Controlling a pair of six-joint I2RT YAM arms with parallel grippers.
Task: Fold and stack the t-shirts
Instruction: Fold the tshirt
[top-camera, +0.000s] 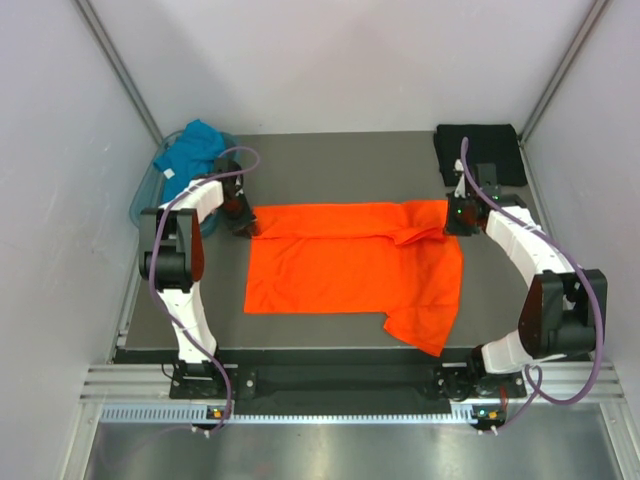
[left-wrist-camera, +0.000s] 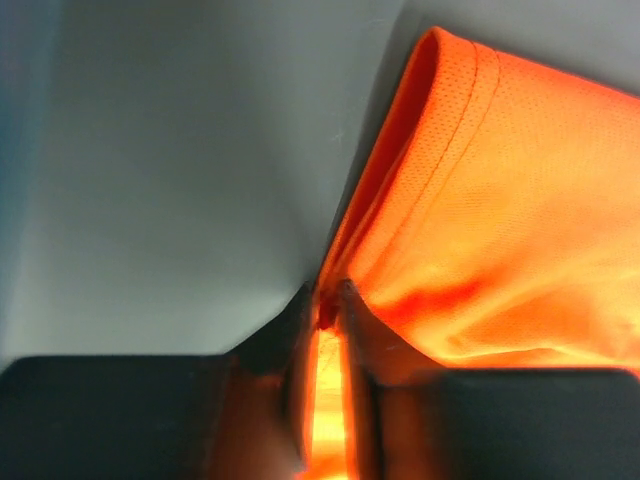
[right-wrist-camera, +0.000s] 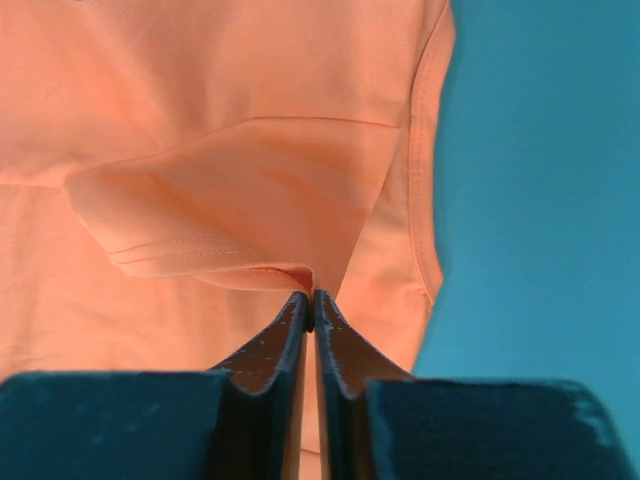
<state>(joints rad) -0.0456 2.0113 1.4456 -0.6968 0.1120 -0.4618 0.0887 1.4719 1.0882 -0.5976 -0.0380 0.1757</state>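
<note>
The bright orange t-shirt lies spread on the grey table, partly folded, with a flap hanging toward the front right. My left gripper is slightly open at its far left corner; in the left wrist view the cloth is between the fingertips. My right gripper is shut on the far right edge by the sleeve; the right wrist view shows the orange cloth pinched at the fingertips. A black t-shirt lies folded at the far right corner. A teal t-shirt sits in the basket.
A translucent blue-green basket stands at the far left beside the left arm. White walls enclose the table on three sides. The table's front edge runs just beyond the arm bases.
</note>
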